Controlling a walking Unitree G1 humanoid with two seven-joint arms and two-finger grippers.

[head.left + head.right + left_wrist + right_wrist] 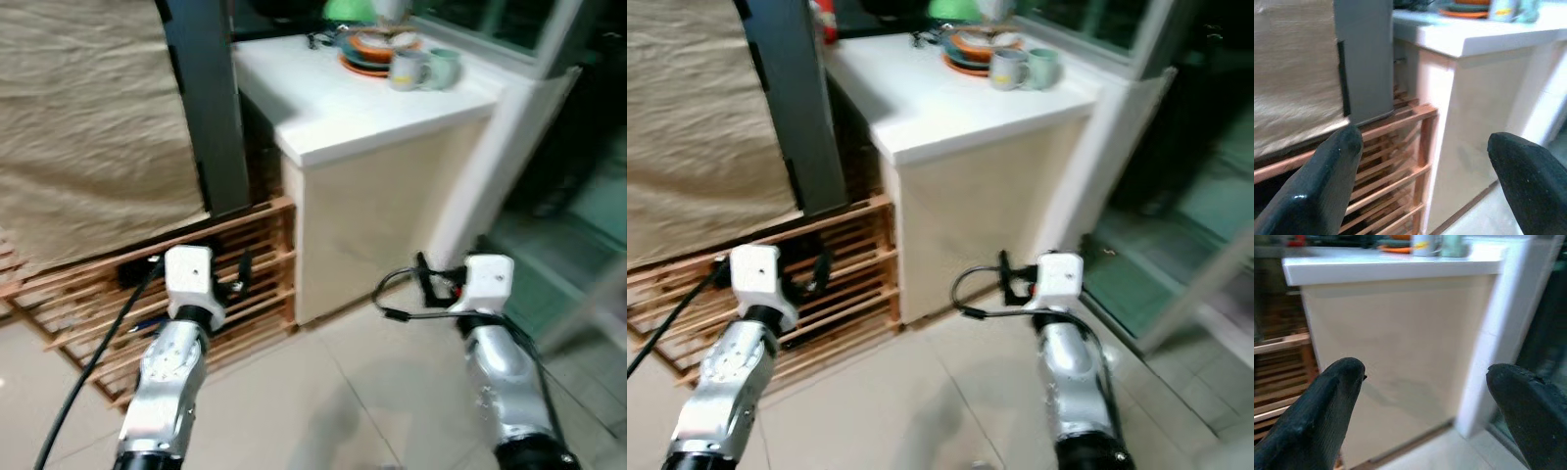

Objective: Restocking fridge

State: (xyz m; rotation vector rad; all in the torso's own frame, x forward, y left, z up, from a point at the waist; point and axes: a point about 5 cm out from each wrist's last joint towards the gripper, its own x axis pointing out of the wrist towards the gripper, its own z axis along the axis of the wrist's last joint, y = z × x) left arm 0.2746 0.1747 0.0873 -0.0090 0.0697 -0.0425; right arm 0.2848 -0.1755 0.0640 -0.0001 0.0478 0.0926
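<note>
Both silver arms are up in front of the robot, well above the pale tiled floor (323,392). The left gripper (1425,181) has its two black fingers spread wide, nothing between them, and it looks toward the slatted wooden rack (245,284) that stands on the floor against the side of the white counter (343,108). The right gripper (1430,411) is just as wide and just as empty, facing the counter's cream front panel (1400,347).

Up on the counter, toward its far right corner, a stack of plates (367,51) with an orange one showing sits beside two mugs (423,69), one pale with a print, one light green, touching or nearly so. The mugs stand close to the right edge. Something green (348,10) sits behind the plates, too blurred to name.

To the left of the counter a dark grey upright panel (206,108) rises from the top of the rack, and a beige cloth (88,127) hangs further left, covering what lies behind. Whether that grey panel belongs to the fridge, I cannot tell. A black cable (98,343) trails along the left arm; another loops by the right wrist (402,294).
</note>
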